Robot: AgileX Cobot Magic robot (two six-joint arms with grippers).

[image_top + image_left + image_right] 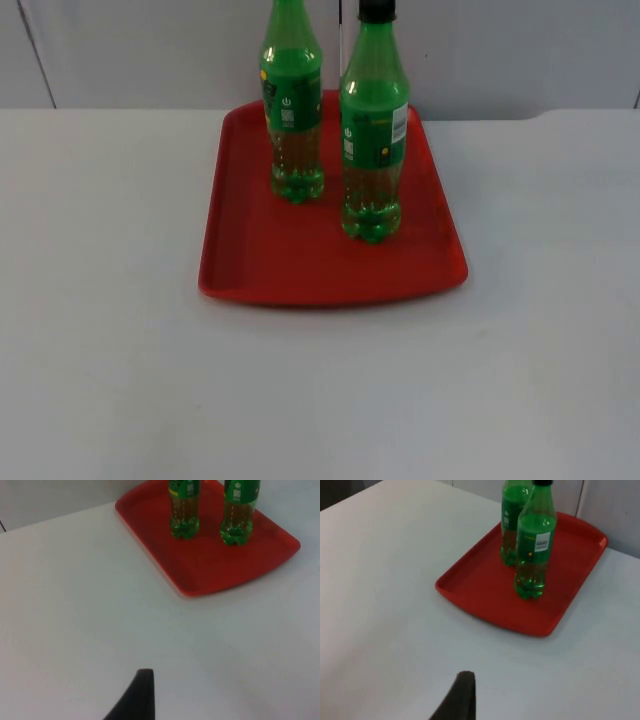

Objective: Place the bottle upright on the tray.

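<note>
White table [100, 380] lies bare in front, giving free room around the red tray [250, 270]. On the tray's middle stands the black-capped bottle [373, 140], upright; the second green bottle [292, 110] stands just behind it, apart, both well inside the rim. Left gripper [142, 690] and right gripper [462, 692] wait well back; whether their fingers are spread cannot be told.
</note>
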